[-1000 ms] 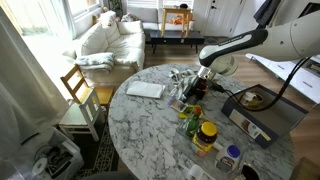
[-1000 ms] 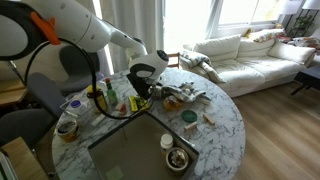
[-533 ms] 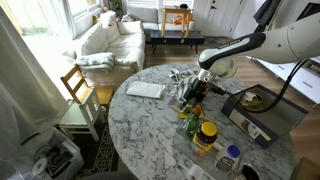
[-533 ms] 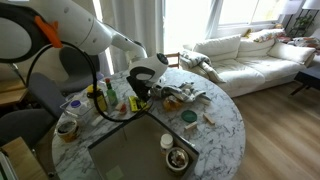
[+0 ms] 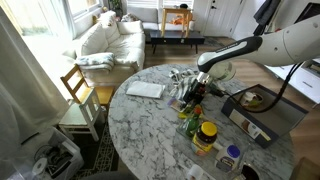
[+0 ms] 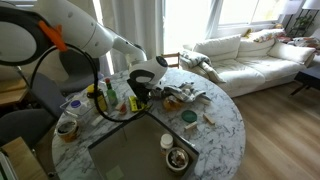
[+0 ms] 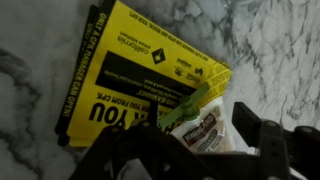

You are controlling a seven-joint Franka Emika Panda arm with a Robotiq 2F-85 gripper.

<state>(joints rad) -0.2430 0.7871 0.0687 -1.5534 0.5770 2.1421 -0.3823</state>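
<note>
- The gripper (image 7: 200,145) hangs low over the marble table (image 7: 40,45), coming in along the bottom edge of the wrist view. In an exterior view it sits mid-table among the clutter (image 5: 193,93).
- A small packet (image 7: 205,125) with a brown and white label lies at lower centre of the wrist view. It overlaps the lower right corner of a yellow leaflet (image 7: 140,70).
- The dark fingers (image 7: 130,155) stand on either side of the packet. They are not pinching it yet, only straddling it.
- The packet looks light and soft, probably a crinkly film wrapper that gives under pressure and may be slippery.
- I would grip it across its narrow width, near the middle, firmly enough that it does not squirt out. A corner would likely fold or tear.
- The leaflet is thin and lies flat on the smooth stone, so it could slide or lift along with the packet.
</note>
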